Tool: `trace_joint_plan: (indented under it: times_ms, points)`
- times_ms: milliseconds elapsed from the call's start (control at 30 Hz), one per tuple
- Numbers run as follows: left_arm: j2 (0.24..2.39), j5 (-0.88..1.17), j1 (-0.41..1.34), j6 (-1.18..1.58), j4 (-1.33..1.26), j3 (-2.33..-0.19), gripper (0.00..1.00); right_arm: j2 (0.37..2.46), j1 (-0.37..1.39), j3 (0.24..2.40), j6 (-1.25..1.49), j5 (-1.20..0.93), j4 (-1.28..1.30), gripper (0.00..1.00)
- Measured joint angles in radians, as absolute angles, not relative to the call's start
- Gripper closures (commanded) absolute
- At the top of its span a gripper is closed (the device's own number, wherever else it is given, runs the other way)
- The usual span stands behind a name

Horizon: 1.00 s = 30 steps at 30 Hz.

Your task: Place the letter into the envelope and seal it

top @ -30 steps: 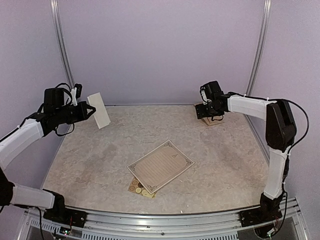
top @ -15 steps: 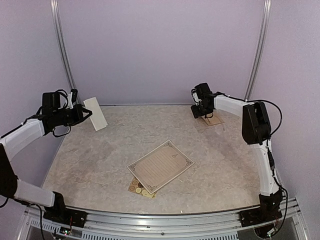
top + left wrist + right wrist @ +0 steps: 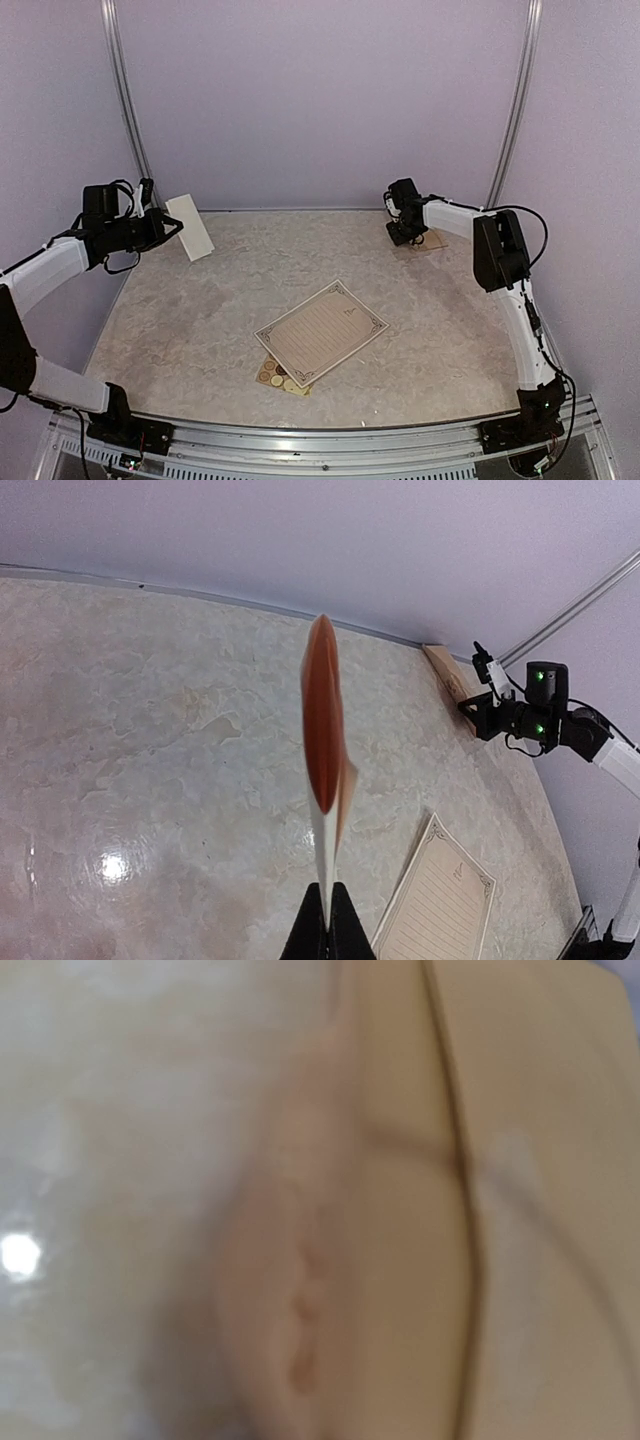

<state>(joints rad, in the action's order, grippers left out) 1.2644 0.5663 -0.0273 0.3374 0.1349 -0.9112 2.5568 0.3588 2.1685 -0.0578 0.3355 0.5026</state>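
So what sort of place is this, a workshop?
Most likely a robotics test booth: a left arm and right arm bolted to a metal rail at the table edge, plain lilac walls closing it in, and stationery laid out, like the letter.

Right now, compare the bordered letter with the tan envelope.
The letter is cream with a dark ornate border and ruled lines; the envelope is plain tan. The letter lies mid-scene with no gripper near; the envelope sits at the far right, at the right gripper. Both are rectangular paper.
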Motion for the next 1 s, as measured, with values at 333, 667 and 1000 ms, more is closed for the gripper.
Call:
trace_joint_plan:
  times_ms: [333, 667, 1000]
  points:
    - [1.263, 0.572, -0.028, 0.341, 0.134, -0.909, 1.00, 2.522, 0.354, 2.153, -0.013, 0.364, 0.556, 1.00]
    - [1.234, 0.596, -0.028, 0.367, 0.122, -0.882, 1.00, 2.090, 0.422, 1.821, 0.260, 0.403, 0.800, 1.00]
    - [1.148, 0.580, 0.053, 0.382, 0.119, -0.851, 1.00, 1.888, 0.757, 1.473, 0.627, 0.339, 0.923, 1.00]
